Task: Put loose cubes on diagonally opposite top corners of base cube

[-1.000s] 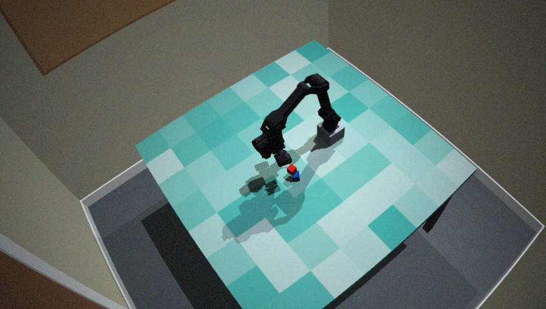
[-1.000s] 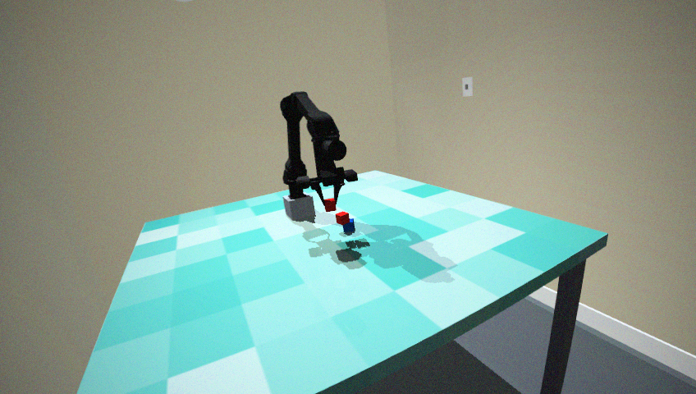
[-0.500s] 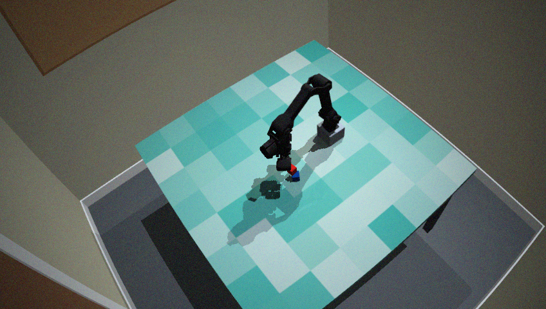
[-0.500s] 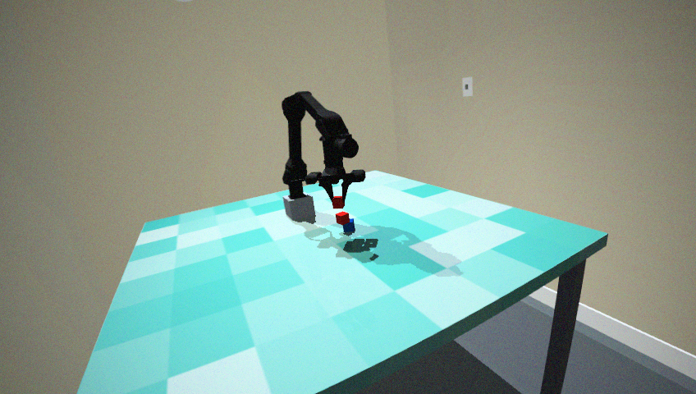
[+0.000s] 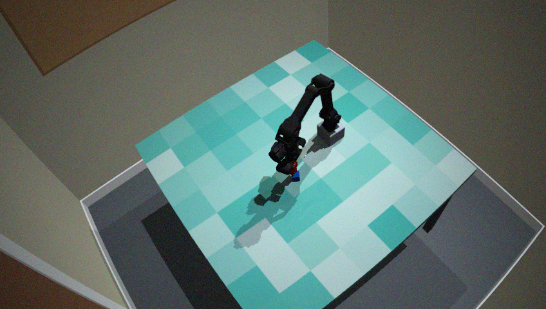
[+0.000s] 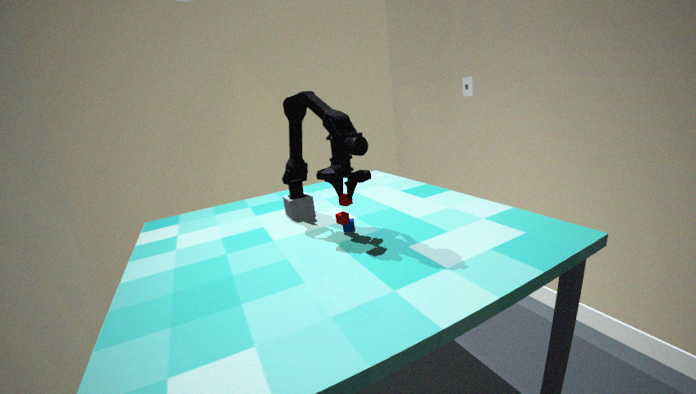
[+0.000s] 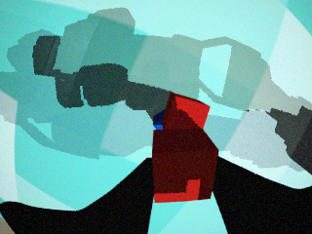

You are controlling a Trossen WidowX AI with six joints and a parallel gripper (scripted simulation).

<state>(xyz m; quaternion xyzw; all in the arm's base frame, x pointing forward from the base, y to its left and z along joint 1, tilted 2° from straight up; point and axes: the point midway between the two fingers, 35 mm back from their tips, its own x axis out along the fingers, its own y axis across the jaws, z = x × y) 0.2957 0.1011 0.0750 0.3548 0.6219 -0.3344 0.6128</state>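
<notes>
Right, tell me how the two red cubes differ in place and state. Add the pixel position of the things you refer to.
The upper red cube [image 6: 345, 199] [image 7: 184, 168] is in the gripper [image 6: 345, 194]; the lower red cube [image 6: 342, 217] [image 7: 195, 111] is free of the fingers.
The upper cube hangs in the air, while the lower one sits on the blue cube [image 5: 295, 176] [image 6: 348, 226] [image 7: 158, 127].
Both are red.

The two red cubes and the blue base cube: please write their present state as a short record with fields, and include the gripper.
gripper: closed on a red cube, above the base cube
held red cube: raised, not yet placed
placed red cube: on top of the base cube, off to one side
blue base cube: under the placed red cube, partly hidden
gap between red cubes on base: not yet formed
release: not done
</notes>
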